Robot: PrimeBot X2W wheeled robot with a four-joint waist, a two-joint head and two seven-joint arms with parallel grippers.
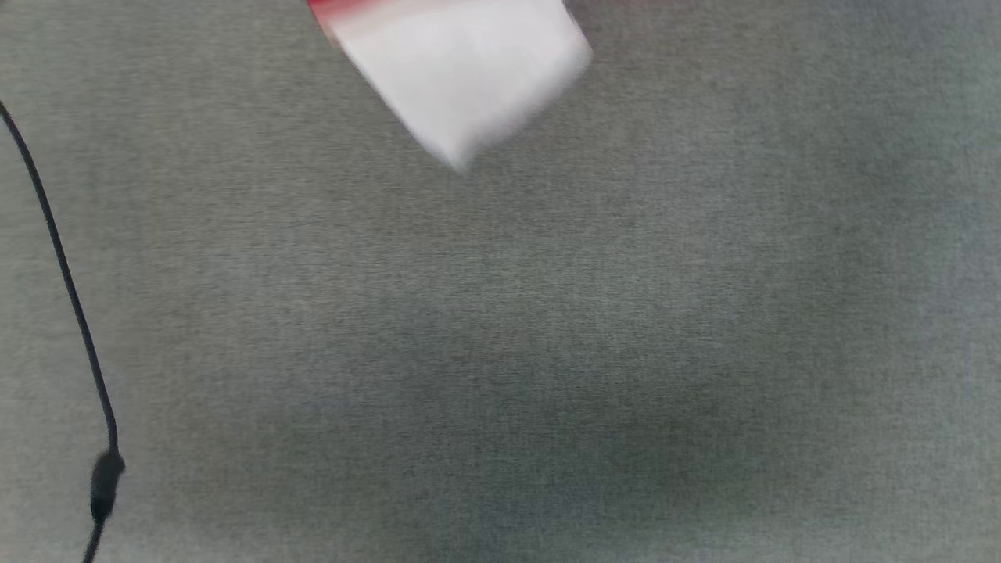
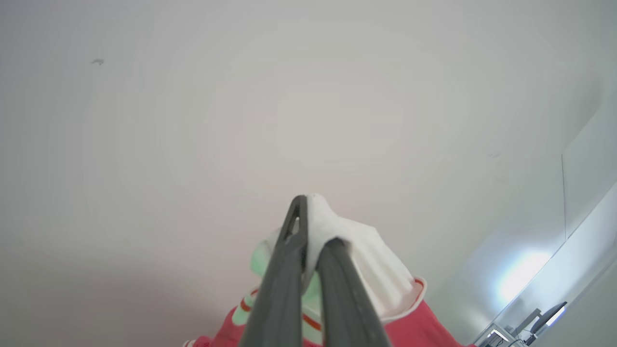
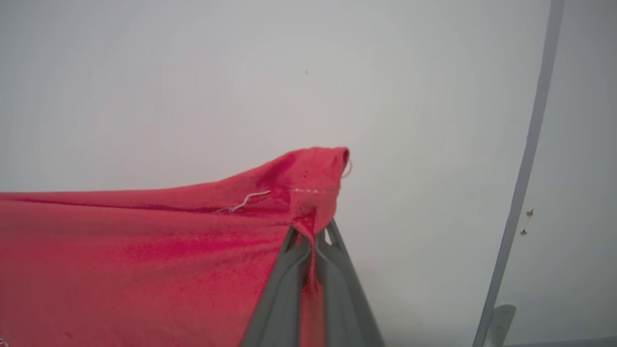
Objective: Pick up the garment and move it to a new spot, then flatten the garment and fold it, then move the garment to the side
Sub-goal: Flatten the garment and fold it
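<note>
left pincer point(image 2: 315, 222) clamps garment point(image 2: 381, 274) sleeve; right pincer point(image 3: 312, 232) clamps red corner.

Grey fabric surface point(image 1: 547, 352); thin black cable point(image 1: 62, 266) running down its left side.

Grey surface point(image 1: 547, 352) lies open — black cable point(image 1: 66, 281) crosses its left side, garment point(image 1: 461, 70) hangs at top.

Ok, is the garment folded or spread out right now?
Spread and lifted: the left gripper pinches the garment by a white sleeve, the right gripper by a red hem corner, cloth stretching away taut.
</note>
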